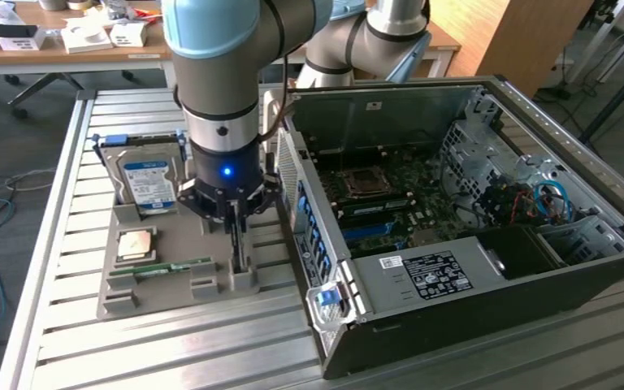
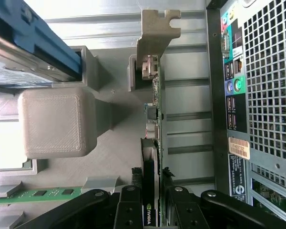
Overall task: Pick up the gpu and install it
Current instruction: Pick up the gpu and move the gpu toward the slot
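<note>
The gpu (image 2: 157, 107) is a thin green card that stands on edge in the slots of the grey parts tray (image 2: 109, 157). Its silver end bracket (image 2: 155, 33) is at the end far from me. My gripper (image 2: 151, 183) is shut on the gpu, with one black finger (image 2: 129, 205) on each side of the card near its dark heatsink. In the exterior view the gripper (image 1: 237, 258) reaches straight down into the tray (image 1: 182, 296), just to the exterior view's left of the open computer case (image 1: 486, 276). There the gpu (image 1: 243, 262) shows only as a thin edge between the fingers.
On the tray are a hard drive (image 1: 147, 183) with a blue-white label, a square processor chip (image 1: 139, 244) and a narrow green memory stick (image 1: 160, 270). The case's perforated rear panel (image 2: 271, 81) stands close beside the card. Inside the case lies the motherboard (image 1: 383, 203). A slatted metal table (image 1: 160, 349) carries everything.
</note>
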Action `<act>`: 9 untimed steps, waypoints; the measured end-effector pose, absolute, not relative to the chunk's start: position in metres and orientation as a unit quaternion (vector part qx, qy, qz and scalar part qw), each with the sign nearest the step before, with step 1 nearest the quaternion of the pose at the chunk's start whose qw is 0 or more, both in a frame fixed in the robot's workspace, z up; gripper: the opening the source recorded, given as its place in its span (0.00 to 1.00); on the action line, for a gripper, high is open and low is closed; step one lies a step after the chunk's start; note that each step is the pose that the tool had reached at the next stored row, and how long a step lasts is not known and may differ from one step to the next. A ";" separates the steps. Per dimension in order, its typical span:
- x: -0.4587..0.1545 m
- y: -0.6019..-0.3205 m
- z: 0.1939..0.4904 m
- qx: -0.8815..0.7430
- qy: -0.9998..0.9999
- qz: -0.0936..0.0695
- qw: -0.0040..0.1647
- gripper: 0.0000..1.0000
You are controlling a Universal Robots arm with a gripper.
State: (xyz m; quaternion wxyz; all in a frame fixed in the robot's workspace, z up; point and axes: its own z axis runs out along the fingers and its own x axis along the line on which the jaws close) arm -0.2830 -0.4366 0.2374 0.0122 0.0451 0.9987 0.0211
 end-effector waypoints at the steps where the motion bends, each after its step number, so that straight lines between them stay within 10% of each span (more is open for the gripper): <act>1: -0.283 -0.437 0.240 0.045 0.999 0.021 0.012 0.27; 9: -0.283 -0.437 0.264 0.045 0.999 0.021 0.012 0.27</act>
